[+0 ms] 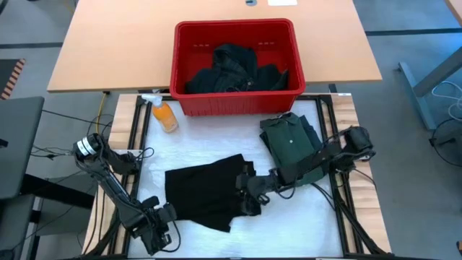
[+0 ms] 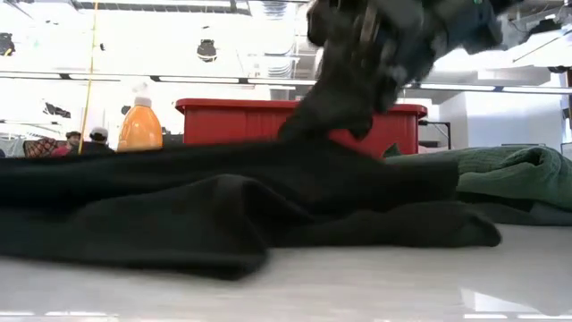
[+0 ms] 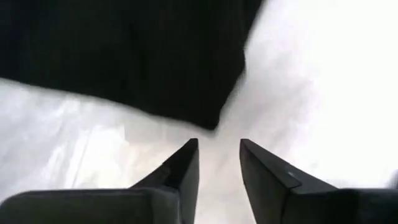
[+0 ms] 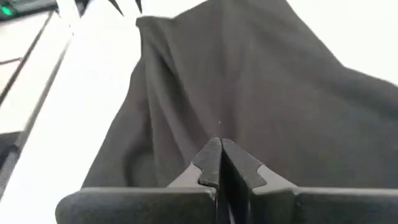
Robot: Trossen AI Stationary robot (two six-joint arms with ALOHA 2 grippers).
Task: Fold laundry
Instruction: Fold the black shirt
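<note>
Landmark: the red plastic basket (image 1: pixel 236 66) at the back of the table, more dark laundry heaped inside.

The black soft cloth garment (image 1: pixel 206 191) lies spread on the white table cover (image 1: pixel 216 137) in front of the basket, long axis roughly side to side, parallel to the basket's front wall. The folded dark green collared shirt (image 1: pixel 289 141) sits just in front of the basket's right corner.

The right gripper (image 1: pixel 249 189) is at the black garment's right edge, on the side nearest the green shirt, fingers pressed together pinching that edge; in the low view the cloth rises in a peak to it.

The left gripper (image 3: pixel 217 165) is farthest from the basket, off the garment's front-left corner, fingers parted, nothing between them; the corner lies just ahead of its tips, not touching.

Judgement: the fold turns on carrying the right edge leftward along the long axis; right arm already has it, left is nearer the free corner.

An orange squeeze bottle (image 1: pixel 164 115) stands by the basket's front-left corner.
</note>
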